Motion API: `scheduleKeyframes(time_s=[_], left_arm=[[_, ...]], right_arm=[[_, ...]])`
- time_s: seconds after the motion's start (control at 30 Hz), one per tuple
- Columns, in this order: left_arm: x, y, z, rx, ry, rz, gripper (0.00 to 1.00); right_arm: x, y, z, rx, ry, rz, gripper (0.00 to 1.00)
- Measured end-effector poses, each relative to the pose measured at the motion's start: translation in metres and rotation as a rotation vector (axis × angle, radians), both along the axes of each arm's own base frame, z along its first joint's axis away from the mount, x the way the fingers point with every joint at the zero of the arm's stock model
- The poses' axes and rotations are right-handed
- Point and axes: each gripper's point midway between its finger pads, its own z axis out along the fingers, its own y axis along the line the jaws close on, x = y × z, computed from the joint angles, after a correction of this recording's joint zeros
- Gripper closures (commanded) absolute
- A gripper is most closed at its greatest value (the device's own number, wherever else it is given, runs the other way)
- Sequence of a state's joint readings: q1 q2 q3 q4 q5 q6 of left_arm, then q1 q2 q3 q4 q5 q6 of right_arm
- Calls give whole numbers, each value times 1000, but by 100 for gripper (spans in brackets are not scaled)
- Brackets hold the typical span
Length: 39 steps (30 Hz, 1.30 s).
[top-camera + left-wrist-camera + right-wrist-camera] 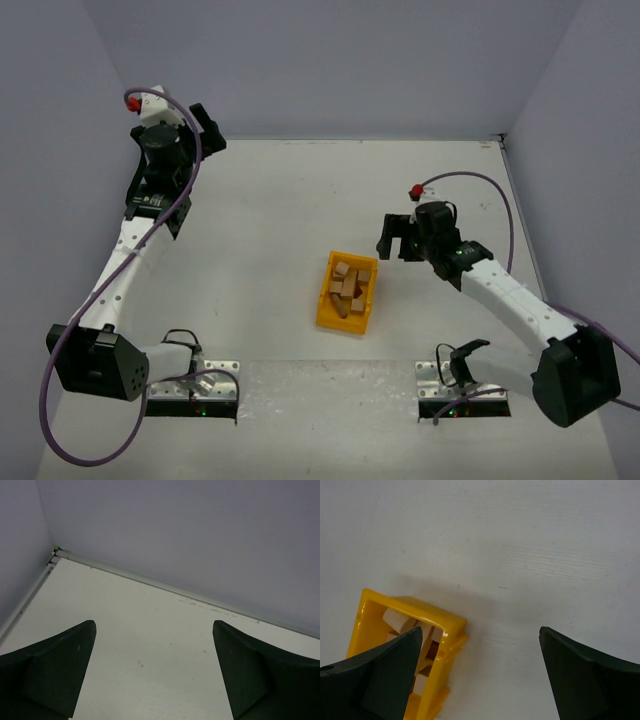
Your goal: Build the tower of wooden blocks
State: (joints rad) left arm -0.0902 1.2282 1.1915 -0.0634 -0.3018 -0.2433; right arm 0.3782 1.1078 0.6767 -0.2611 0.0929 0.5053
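While I watch the overhead feed, the wood blocks (349, 281) are all heaped in the yellow bin (341, 325), which sits on the white table (270, 220) just toward 5 o'clock of its centre. They're small, pale tan pieces, lying loose and jumbled at odd angles, none stacked on another in any order.

On the right wrist feed I get the bin's rim (412, 605) at 8 o'clock, with a couple of pale block ends (395, 618) poking up inside and a darker brown patch (433, 650) beneath them. Whether that is a reddish block or only shadow, I can't say.

The right gripper (397, 240) hangs at 2 o'clock from the bin, near it but apart, jaws spread wide with nothing between them. The left gripper (210, 127) is well away at 10 o'clock by the back wall, also spread wide and holding nothing; its own camera shows only bare table and the wall corner past the fingers (55, 675).

Hard to make out: I can't count the blocks, and no lettering is legible on any of them. On the right wrist feed the left finger (380, 675) covers the near part of the bin and the bottom edge cuts the rest off.
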Motion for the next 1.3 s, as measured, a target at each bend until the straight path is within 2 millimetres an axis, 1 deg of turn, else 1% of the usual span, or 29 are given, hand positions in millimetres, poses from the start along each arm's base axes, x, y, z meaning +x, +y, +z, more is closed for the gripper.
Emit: scheduleKeyframes(time_s=[0.07,0.2,0.33,0.47,0.5,0.53,0.63,0.7,0.73,0.8,0.87,0.9,0.97,1.0,1.03,1.1,1.2,1.3], left_arm=[[1,-3,-1,-3,2,-13,0],[6,-5,-10,-11,26,-21,0],[8,-4,-23,-28,68,-9,0],[6,-5,-33,-60,89,0,0],[5,-5,-39,-75,98,5,0],[4,-5,-47,-91,112,10,0],[-5,-6,-87,-113,197,22,0],[-15,-4,-116,-118,269,39,0],[-20,-2,-127,-120,298,51,0],[-30,0,-139,-126,331,67,0],[-38,0,-137,-134,318,66,0],[-42,0,-135,-139,302,64,0],[-49,-1,-123,-148,244,51,0],[-53,-1,-117,-152,215,48,0],[-56,0,-111,-155,185,45,0],[-60,0,-99,-160,136,44,0],[-60,3,-88,-165,95,53,0],[-59,5,-88,-166,92,66,0]], right_arm=[[1,16,-6,-13,31,44,2],[0,29,-20,-36,82,80,8],[-10,42,-31,-48,121,126,9],[-23,55,-35,-51,145,169,12],[-27,58,-36,-50,150,180,15],[-30,61,-37,-50,156,189,21],[-40,66,-42,-56,180,205,41],[-45,66,-46,-68,193,207,46],[-46,66,-49,-74,202,201,48],[-47,64,-56,-93,220,188,50],[-49,62,-63,-120,240,174,53],[-51,60,-67,-134,250,167,57],[-53,60,-74,-154,270,155,60],[-53,60,-76,-167,278,152,65],[-53,60,-79,-184,287,146,69],[-53,59,-83,-218,308,130,72],[-47,62,-83,-270,318,103,84],[-38,69,-80,-330,309,86,91]])
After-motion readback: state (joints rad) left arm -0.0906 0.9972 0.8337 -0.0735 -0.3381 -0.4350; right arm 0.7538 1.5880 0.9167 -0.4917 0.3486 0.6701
